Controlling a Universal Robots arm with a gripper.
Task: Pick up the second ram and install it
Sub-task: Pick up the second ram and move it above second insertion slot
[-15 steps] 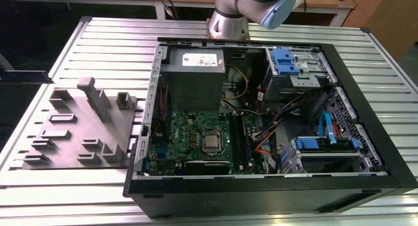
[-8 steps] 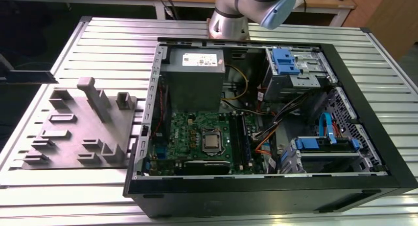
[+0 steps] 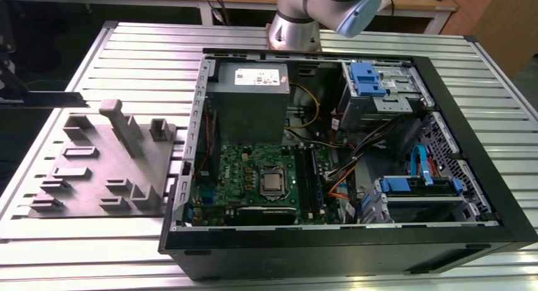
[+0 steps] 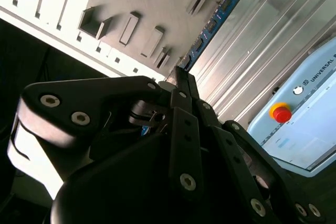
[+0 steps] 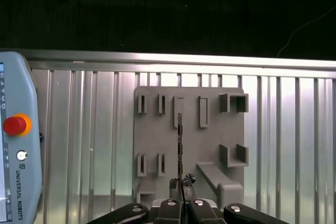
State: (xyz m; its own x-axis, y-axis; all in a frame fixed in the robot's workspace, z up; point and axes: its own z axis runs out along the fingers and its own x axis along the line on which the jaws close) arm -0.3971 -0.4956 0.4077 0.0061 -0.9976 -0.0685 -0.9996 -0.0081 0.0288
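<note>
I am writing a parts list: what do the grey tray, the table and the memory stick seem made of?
The tray: matte grey plastic, probably; dull, even, no glare. The table: bare metal, likely aluminium; silvery ribbed slats with bright reflections. The memory stick: blue circuit board, probably laminate, with dark chips; held in the tool.

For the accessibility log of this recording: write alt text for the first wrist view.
The gripper holds the second ram edge-on, a thin dark strip over a grey slotted fixture block on a ribbed metal table. A teach pendant with a red stop button lies beside the block.
</note>
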